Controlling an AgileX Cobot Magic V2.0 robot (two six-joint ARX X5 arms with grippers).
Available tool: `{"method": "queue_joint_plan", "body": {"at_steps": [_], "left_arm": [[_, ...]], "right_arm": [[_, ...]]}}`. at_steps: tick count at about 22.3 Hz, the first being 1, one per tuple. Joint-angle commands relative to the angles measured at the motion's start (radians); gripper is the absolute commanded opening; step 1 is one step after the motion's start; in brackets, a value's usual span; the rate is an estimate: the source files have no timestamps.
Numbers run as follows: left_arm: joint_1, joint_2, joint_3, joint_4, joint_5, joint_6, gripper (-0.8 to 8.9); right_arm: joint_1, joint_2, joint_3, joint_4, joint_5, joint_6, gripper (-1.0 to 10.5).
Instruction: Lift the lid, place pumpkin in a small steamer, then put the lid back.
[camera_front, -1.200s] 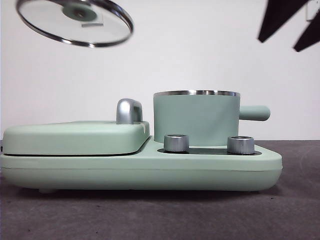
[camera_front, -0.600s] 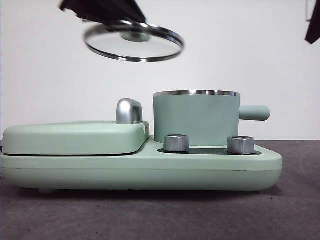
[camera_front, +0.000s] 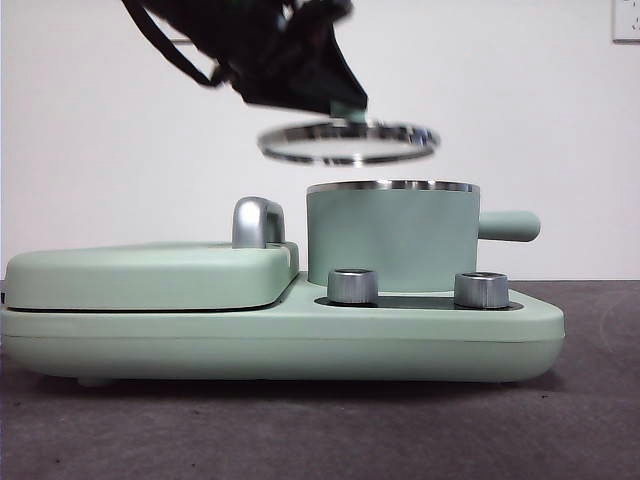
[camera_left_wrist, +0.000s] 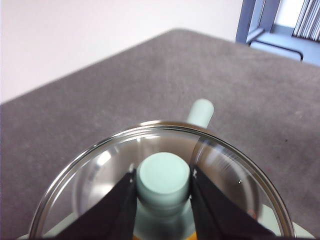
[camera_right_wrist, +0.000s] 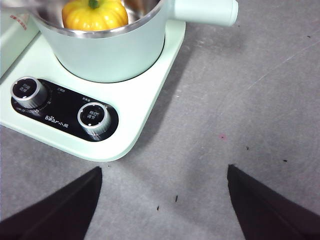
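The left gripper (camera_left_wrist: 162, 182) has its two black jaws closed on the small mint-green knob (camera_left_wrist: 164, 175) of the round clear glass lid with the shiny steel rim (camera_front: 348, 142), and it holds the lid in the air, close above the mint-green cylindrical small steamer with the steel rim (camera_front: 392, 238), a little toward the side away from the stubby handle (camera_front: 508, 226). The glossy yellow-orange ribbed pumpkin with the green stem (camera_right_wrist: 95, 13) already lies inside the pot. The right gripper (camera_right_wrist: 162, 200) waits with its jaws spread apart over the grey table (camera_right_wrist: 260, 100), beside the appliance base with two steel dials (camera_right_wrist: 93, 117). I judge the lid stiff, moderately heavy and fragile, and smooth at the rim, so the knob is the only good place to hold. It can swing under the jaws, so it should come down level and centred.
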Motion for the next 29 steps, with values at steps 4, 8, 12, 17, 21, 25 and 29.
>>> {"method": "queue_joint_plan", "body": {"at_steps": [4,8,12,17,21,25,29], "left_arm": [[-0.012,0.092,0.109,0.053,0.004,0.010,0.15],[-0.014,0.132,0.110,0.114,0.006,0.000,0.15],[-0.020,0.151,0.110,0.147,0.043,-0.005,0.15],[-0.027,0.185,0.110,0.169,0.045,-0.005,0.15],[-0.028,0.190,0.110,0.169,0.045,-0.005,0.15],[-0.028,0.190,0.110,0.160,0.045,-0.005,0.15],[-0.028,0.195,0.110,0.154,0.045,-0.005,0.15]], "right_arm": [[0.006,0.006,0.005,-0.015,0.017,0.031,3.9],[0.006,0.006,0.005,-0.017,0.024,0.031,3.9],[0.006,0.006,0.005,-0.017,0.027,0.031,3.9],[0.006,0.006,0.005,-0.018,0.031,0.032,3.9],[0.006,0.006,0.005,-0.027,0.031,0.034,3.9],[0.006,0.006,0.005,-0.030,0.031,0.035,3.9],[0.006,0.006,0.005,-0.030,0.031,0.035,3.9]]}}
